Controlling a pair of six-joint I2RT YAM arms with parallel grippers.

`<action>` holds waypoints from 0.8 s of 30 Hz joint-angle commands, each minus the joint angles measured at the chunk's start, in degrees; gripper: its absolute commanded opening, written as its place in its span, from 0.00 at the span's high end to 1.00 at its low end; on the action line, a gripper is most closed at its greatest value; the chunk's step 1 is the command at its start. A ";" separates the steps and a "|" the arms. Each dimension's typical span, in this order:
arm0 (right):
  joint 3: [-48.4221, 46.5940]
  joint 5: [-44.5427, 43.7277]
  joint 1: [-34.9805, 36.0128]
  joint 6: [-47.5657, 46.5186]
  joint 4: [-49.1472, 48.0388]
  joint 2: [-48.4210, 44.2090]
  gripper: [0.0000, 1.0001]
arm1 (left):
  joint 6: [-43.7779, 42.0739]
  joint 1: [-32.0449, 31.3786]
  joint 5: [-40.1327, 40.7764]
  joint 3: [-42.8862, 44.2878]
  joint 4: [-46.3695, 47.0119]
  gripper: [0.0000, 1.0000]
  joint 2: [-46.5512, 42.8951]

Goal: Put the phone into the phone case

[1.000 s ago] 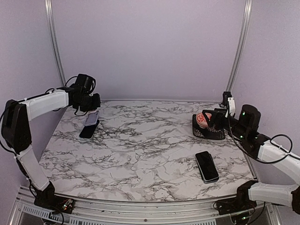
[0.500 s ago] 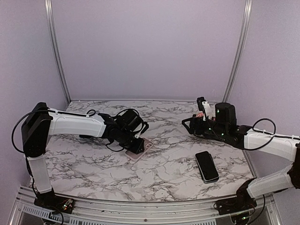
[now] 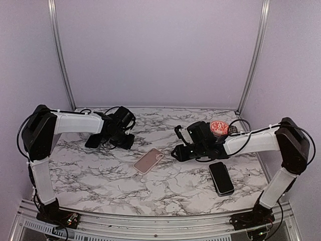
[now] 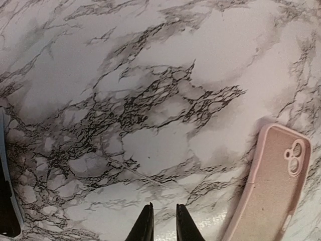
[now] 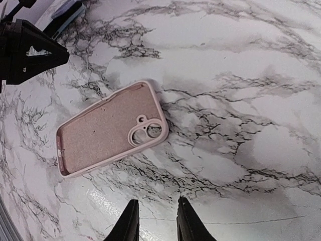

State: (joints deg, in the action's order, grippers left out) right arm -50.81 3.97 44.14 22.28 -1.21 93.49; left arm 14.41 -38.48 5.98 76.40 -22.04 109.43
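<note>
- The pink phone case (image 3: 148,160) lies flat, hollow side up, near the middle of the marbled worktop (image 3: 165,196).
- The black phone (image 3: 221,177) lies flat, well apart from the case, toward the worktop's right front corner.
- The right hand (image 5: 156,221) hovers just right of the case, fingers apart and empty.
- The left hand (image 4: 164,226) hangs toward the left far corner, fingers a narrow slit apart, gripping nothing.

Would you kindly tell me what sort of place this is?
Likely a robot test booth: a marble-patterned tabletop, plain lilac walls on aluminium rails, and two robot arms near a pink phone case and black phone.
</note>
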 commanded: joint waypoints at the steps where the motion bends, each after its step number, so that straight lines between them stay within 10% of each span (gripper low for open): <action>1: -7.64 0.26 1.46 2.18 4.75 8.32 0.76 | -1.52 -1.65 -1.16 -1.40 -4.82 0.85 3.10; 15: -23.41 1.92 1.56 0.41 11.24 23.86 0.81 | -7.68 -8.46 -19.87 -3.47 -4.67 0.79 7.20; 24: -27.61 -2.44 1.47 -1.38 15.74 23.15 0.81 | -7.22 -9.34 -18.42 0.29 -3.90 0.78 6.53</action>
State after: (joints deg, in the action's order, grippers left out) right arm -75.37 4.29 45.36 22.48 10.76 118.06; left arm 7.75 -48.07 -12.99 76.34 -23.77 115.15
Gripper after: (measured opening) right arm 0.189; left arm 0.221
